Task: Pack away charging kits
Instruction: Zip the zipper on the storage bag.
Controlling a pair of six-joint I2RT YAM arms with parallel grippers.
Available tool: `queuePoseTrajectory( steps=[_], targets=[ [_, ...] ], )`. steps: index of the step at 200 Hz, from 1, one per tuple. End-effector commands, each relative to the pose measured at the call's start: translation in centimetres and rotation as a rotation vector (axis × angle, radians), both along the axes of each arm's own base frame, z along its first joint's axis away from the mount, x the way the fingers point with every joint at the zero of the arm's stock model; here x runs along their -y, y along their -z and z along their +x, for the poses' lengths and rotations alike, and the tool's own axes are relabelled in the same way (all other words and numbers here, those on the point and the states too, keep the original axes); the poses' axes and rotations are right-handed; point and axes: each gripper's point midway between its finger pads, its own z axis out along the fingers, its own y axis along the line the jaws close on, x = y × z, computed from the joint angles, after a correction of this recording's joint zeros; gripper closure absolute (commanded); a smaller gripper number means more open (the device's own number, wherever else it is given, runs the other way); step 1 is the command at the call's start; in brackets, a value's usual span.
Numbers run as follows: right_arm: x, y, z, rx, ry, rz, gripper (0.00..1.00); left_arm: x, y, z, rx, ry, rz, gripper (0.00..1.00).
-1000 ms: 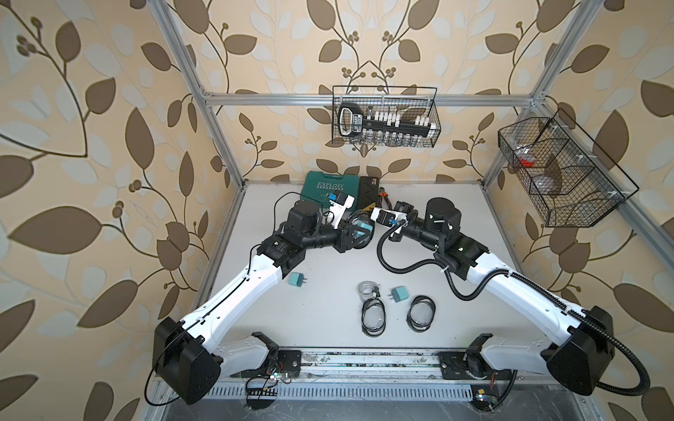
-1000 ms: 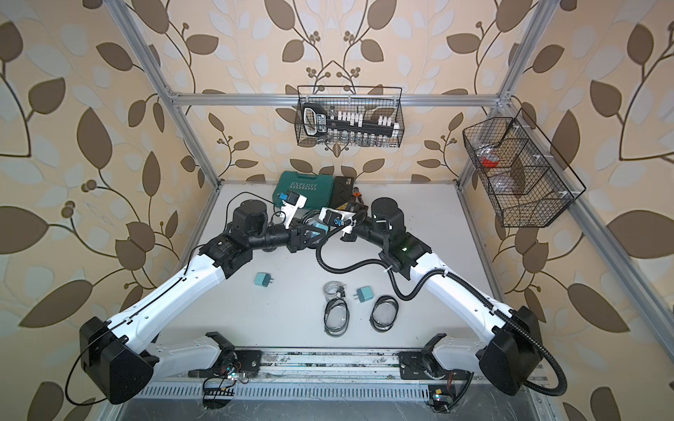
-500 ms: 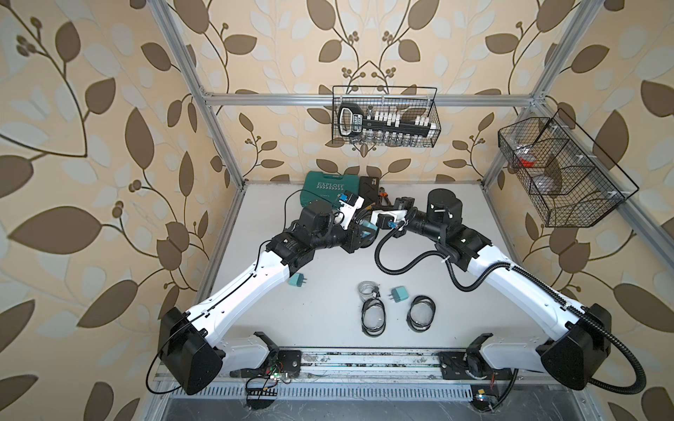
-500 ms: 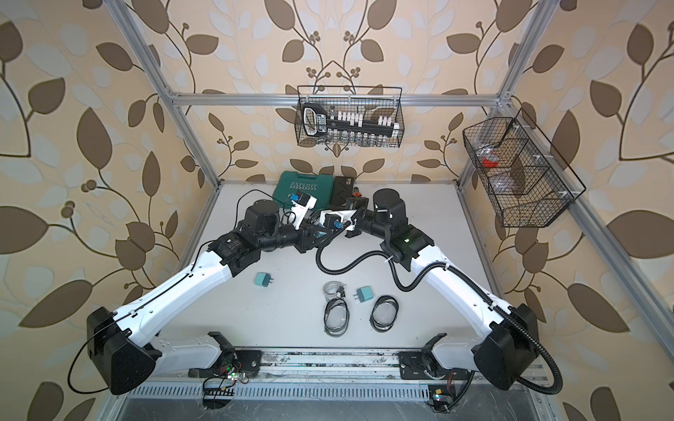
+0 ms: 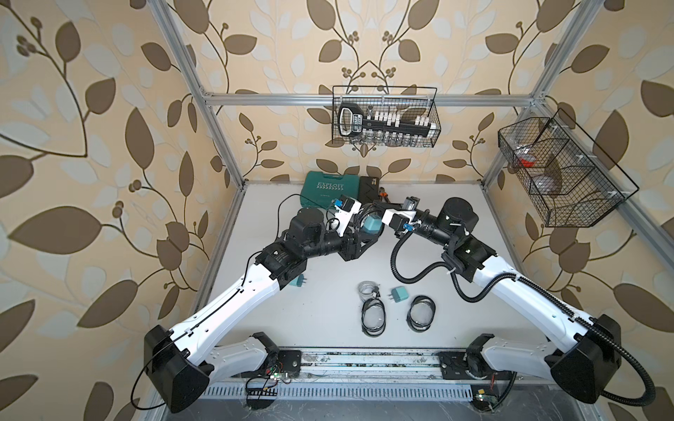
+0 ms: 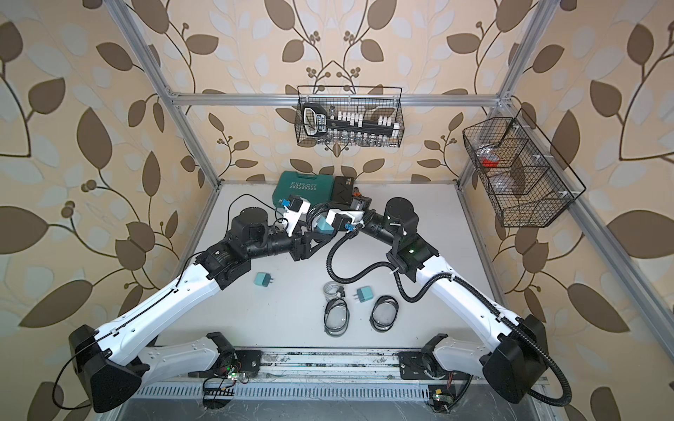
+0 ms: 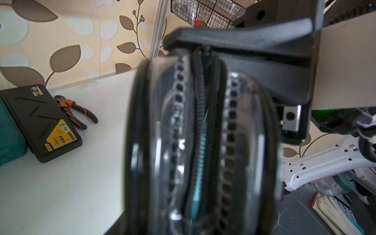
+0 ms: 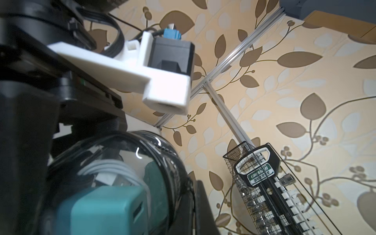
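Pouch (image 8: pixel 122 158), clear, black-rimmed, teal adapter (image 8: pixel 105 211) and white cable (image 8: pixel 105 168) inside, right tool (image 7: pixel 203 50) clenched on its zip (image 7: pixel 200 114), left tool (image 5: pixel 366 233) unclear

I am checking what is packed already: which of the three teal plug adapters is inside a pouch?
The adapter up off the table, inside the clear pouch with a white cable. The other two lie bare on the table.

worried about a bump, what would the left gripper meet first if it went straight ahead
Likely the clear pouch, filling its wrist view, with the right gripper clamped on its zip edge just beyond; depth unclear.
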Motion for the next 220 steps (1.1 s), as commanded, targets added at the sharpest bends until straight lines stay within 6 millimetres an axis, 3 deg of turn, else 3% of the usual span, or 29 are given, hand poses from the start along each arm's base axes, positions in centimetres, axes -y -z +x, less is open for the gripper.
queuePoseTrajectory(
  steps=[1,23,63,135,189,220],
  targets=[
    [-0.4,-2.9,-1.8,0.016,-0.053,0.121,1.0,0.0,-5.2,-1.3,0.209,0.041,-0.173,0.36],
    [-0.6,-4.0,-2.1,-0.019,-0.064,0.185,1.0,-0.9,-6.9,-2.1,0.327,0.029,-0.291,0.3],
    [-0.9,-5.4,-3.2,-0.064,-0.122,0.288,1.0,-2.8,-8.5,-2.1,0.48,-0.066,-0.44,0.31],
    [-1.8,-5.1,-1.4,-0.13,-0.102,0.332,1.0,-3.0,-11.7,-2.7,0.551,-0.046,-0.544,0.55],
    [-2.0,-5.0,-1.0,-0.147,-0.104,0.347,1.0,-2.6,-11.5,-2.1,0.515,-0.041,-0.537,0.92],
    [-1.7,-4.0,-0.3,-0.095,-0.032,0.254,1.0,-1.4,-11.0,-1.3,0.399,-0.024,-0.417,1.0]
  ],
)
